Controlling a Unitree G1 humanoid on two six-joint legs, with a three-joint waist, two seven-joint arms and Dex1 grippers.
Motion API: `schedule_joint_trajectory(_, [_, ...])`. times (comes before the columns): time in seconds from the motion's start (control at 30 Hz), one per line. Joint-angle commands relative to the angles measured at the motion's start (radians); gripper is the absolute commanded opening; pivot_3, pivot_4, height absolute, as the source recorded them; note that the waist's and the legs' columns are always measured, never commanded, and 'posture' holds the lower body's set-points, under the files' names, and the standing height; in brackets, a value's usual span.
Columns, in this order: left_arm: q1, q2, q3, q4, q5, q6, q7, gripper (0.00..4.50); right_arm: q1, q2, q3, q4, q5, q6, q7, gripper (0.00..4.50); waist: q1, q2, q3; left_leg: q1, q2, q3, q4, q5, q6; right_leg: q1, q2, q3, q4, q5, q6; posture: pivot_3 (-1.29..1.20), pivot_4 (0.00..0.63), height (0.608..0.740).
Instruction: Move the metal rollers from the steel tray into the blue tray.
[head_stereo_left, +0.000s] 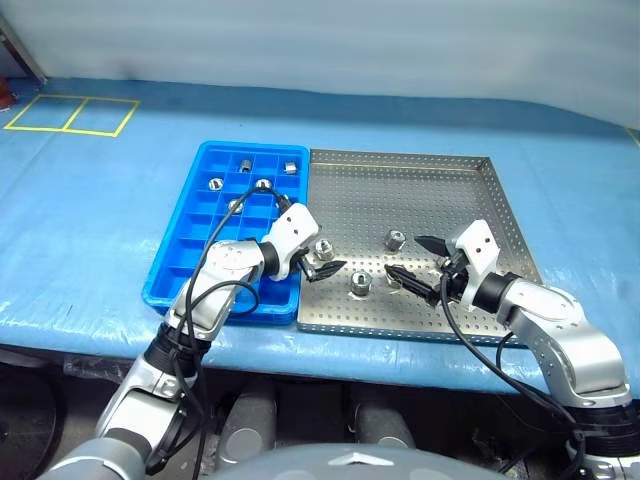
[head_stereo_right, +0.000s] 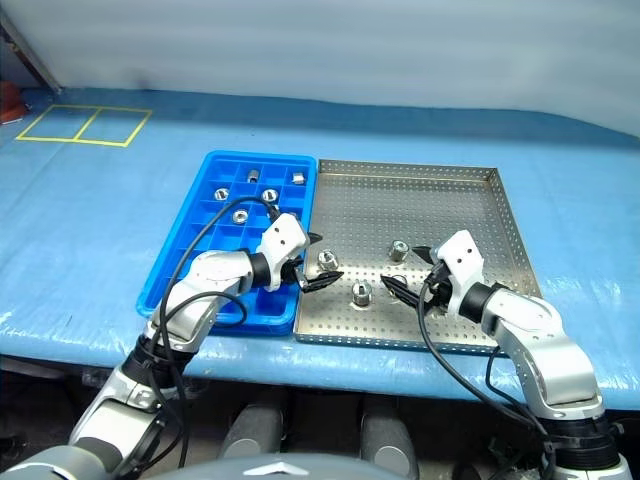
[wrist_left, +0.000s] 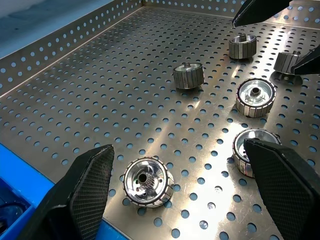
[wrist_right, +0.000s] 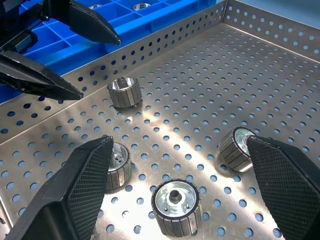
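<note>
The bright blue rectangular plastic tray (head_stereo_left: 200, 262) with gridded square compartments lies on the blue-covered table (head_stereo_left: 80, 220), its long edge touching the large square perforated steel tray (head_stereo_left: 420, 190). This abutment keeps the transfer path short. Several small shiny silver metal rollers (head_stereo_left: 242, 163) already sit in separate far compartments of the blue tray, so filling appears to proceed cell by cell.

The left end effector (head_stereo_left: 322, 264) hovers just inside the steel tray's near-left edge. Its fingers are spread wide and grasp nothing; one roller (wrist_left: 148, 181) lies between them, which suggests a pick is being lined up.

Further rollers (head_stereo_left: 361, 283) rest loose on the perforated floor in the tray's near half.

The right end effector (head_stereo_left: 418, 259) hovers over the same cluster, fingers likewise released and empty, bracketing a roller (wrist_right: 176, 201) on end.
</note>
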Motion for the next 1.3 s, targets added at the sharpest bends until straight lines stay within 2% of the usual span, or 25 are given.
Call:
schedule_joint_trajectory(0.03, [-0.008,0.002,0.002,-0.056,-0.013,-0.013,-0.005,4.5,-0.015,-0.005,-0.01,-0.009,0.0,-0.021,0.007,4.48,0.0,0.0,0.0,0.0,0.0,0.0,0.0,0.0,0.0,0.0,0.0,0.0,0.0,0.0,0.0,0.17,0.15,0.74])
schedule_joint_trajectory(1.07, [-0.021,-0.013,-0.021,-0.049,-0.01,-0.023,-0.016,4.5,-0.029,-0.007,0.005,0.009,-0.024,-0.025,0.016,4.48,0.0,0.0,0.0,0.0,0.0,0.0,0.0,0.0,0.0,0.0,0.0,0.0,0.0,0.0,0.0,0.18,0.15,0.74])
schedule_joint_trajectory(1.3, [-0.047,-0.032,-0.083,-0.032,0.004,-0.034,-0.05,4.5,-0.026,-0.005,0.006,0.002,-0.029,-0.021,0.014,4.48,0.002,0.0,0.0,0.0,0.0,0.0,0.0,0.0,0.0,0.0,0.0,0.0,0.0,0.0,0.0,0.17,0.15,0.74])
